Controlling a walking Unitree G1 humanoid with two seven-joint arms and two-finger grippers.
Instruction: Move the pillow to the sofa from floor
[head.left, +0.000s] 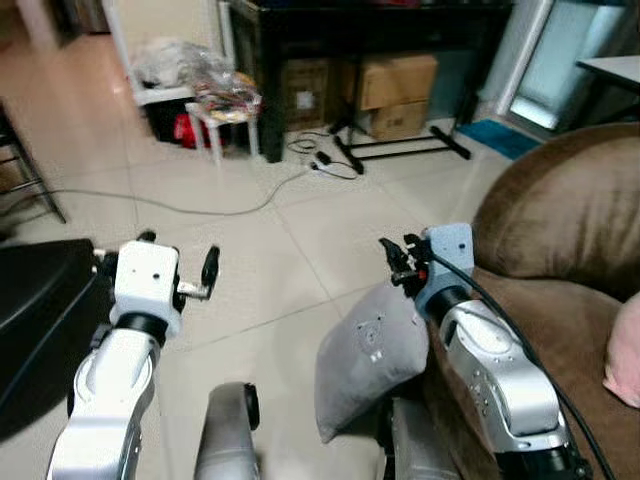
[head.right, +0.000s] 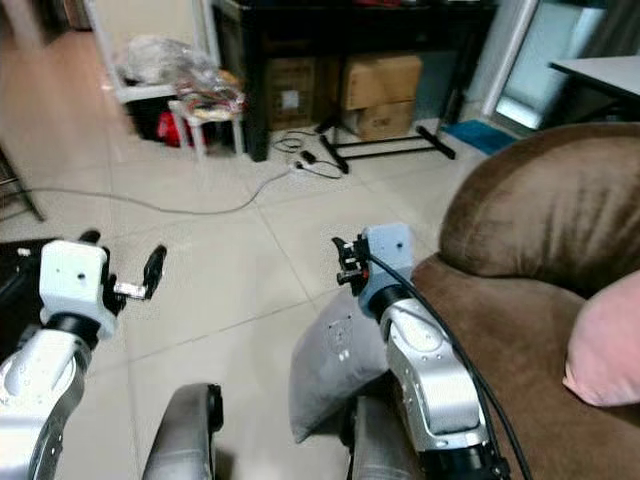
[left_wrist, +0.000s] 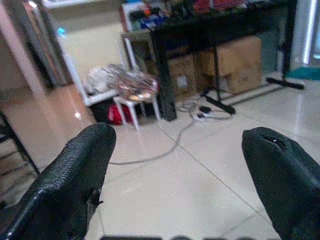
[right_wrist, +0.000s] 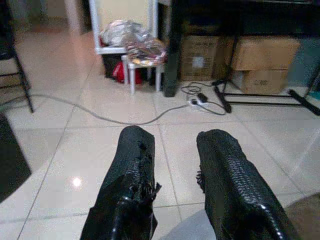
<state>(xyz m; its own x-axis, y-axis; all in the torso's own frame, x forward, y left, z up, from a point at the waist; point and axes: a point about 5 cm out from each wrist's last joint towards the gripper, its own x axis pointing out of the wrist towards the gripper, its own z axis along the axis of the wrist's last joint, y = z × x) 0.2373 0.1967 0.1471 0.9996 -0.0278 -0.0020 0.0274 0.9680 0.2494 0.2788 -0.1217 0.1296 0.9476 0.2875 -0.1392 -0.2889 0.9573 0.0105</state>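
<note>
A grey pillow (head.left: 365, 360) stands on edge on the tiled floor, leaning against the front of the brown sofa (head.left: 560, 220). My right gripper (head.left: 398, 258) hovers just above the pillow's upper corner. In the right wrist view its two black fingers (right_wrist: 132, 185) stand a little apart with only floor between them, and the pillow's edge (right_wrist: 185, 231) shows below them. My left gripper (head.left: 180, 253) is raised over bare floor to the left, well away from the pillow. Its fingers (left_wrist: 75, 175) are spread wide and hold nothing.
A pink cushion (head.left: 625, 350) lies on the sofa seat. A black object (head.left: 40, 300) sits low at my left. A cable (head.left: 200, 208) crosses the floor ahead. Beyond it are a white stool with bags (head.left: 225, 110), cardboard boxes (head.left: 395, 85) under a dark table, and a black stand (head.left: 400, 150).
</note>
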